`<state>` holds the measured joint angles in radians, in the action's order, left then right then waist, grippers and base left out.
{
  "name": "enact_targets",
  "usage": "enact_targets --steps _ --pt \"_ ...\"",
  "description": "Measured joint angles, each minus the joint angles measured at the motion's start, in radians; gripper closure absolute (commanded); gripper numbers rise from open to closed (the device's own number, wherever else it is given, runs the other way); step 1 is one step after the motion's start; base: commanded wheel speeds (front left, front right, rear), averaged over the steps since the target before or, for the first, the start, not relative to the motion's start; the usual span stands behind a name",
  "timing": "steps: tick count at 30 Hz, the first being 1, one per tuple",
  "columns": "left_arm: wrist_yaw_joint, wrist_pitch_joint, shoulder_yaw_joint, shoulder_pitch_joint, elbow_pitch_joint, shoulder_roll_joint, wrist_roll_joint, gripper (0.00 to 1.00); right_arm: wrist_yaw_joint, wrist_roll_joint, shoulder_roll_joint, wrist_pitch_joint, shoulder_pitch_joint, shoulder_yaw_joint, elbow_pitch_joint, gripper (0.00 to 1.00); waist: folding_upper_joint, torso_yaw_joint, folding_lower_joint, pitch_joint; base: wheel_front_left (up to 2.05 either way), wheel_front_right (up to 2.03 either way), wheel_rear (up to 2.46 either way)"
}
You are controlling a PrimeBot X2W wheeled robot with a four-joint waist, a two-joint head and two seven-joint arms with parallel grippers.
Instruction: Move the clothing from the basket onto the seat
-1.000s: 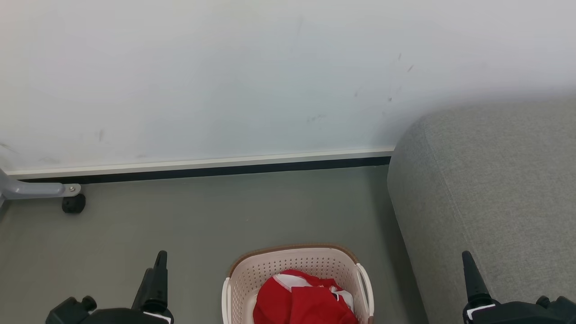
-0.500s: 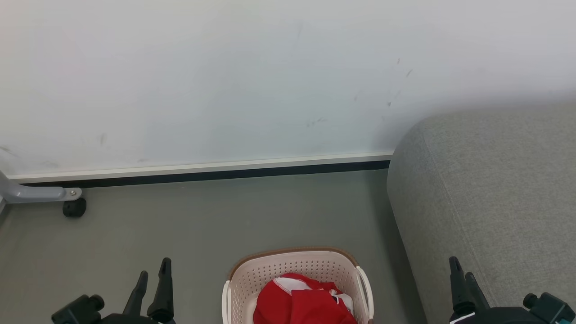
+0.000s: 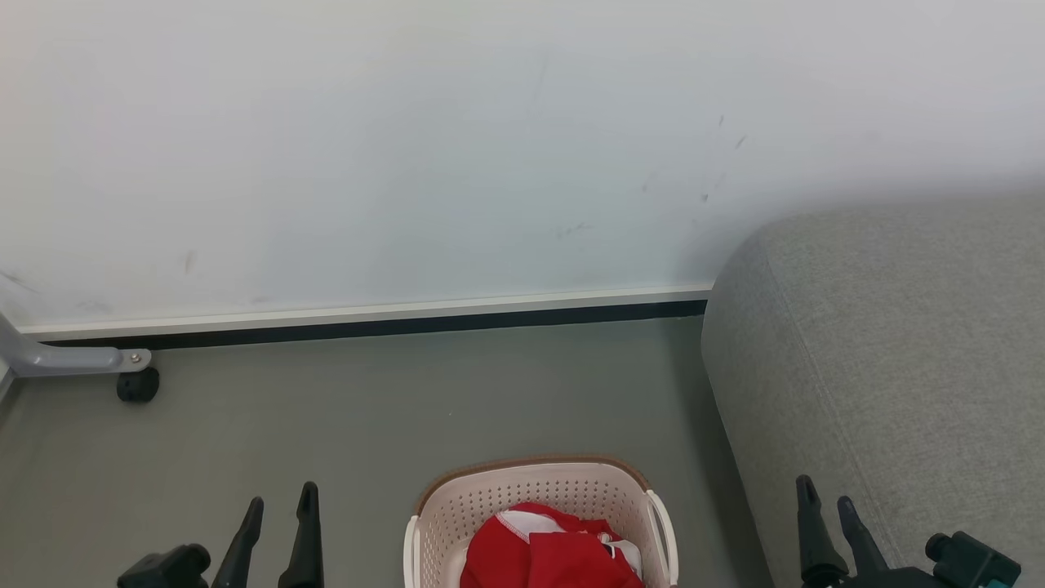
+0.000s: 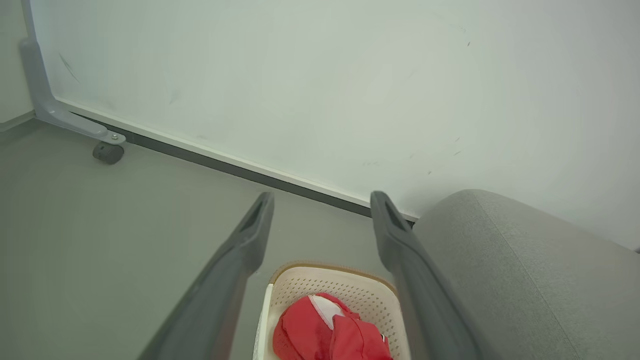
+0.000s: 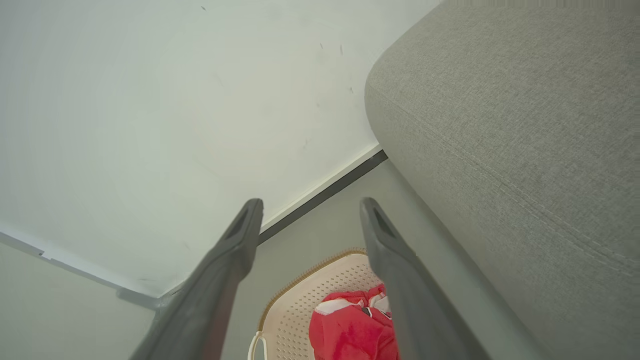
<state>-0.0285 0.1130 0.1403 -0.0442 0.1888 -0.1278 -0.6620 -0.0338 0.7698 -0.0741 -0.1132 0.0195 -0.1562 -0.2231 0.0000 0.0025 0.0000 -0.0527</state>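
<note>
Head view: a small cream basket with a brown rim stands on the grey floor at the bottom centre, just beside the big grey seat on the right. The red clothing, with white trim, lies bundled inside the basket. The left claw sits at the lower left, its two dark fingers spread and empty. The right claw sits at the lower right in front of the seat, also spread and empty. Behind is a pale wall, with a small black caster at far left.

Left wrist view: the left claw stands wide, holding nothing, above the basket. The red clothing shows between its fingers.

Right wrist view: the right claw stands wide and empty over the basket. The seat rises at right, with no clothing on the part shown.

Progress: nothing appears moved yet. Every garment in sight remains to be lifted out and laid on the seat.
</note>
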Motion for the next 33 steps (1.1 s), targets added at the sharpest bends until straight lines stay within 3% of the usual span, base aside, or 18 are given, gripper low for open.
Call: enact_targets --steps 33 --pt "-0.070 0.109 0.058 -0.062 -0.044 -0.018 0.419 0.00 -0.072 -0.406 -0.012 -0.108 0.044 -0.107 0.046 0.00 0.0000 0.004 0.0000 -0.020 0.00 0.00 0.00"
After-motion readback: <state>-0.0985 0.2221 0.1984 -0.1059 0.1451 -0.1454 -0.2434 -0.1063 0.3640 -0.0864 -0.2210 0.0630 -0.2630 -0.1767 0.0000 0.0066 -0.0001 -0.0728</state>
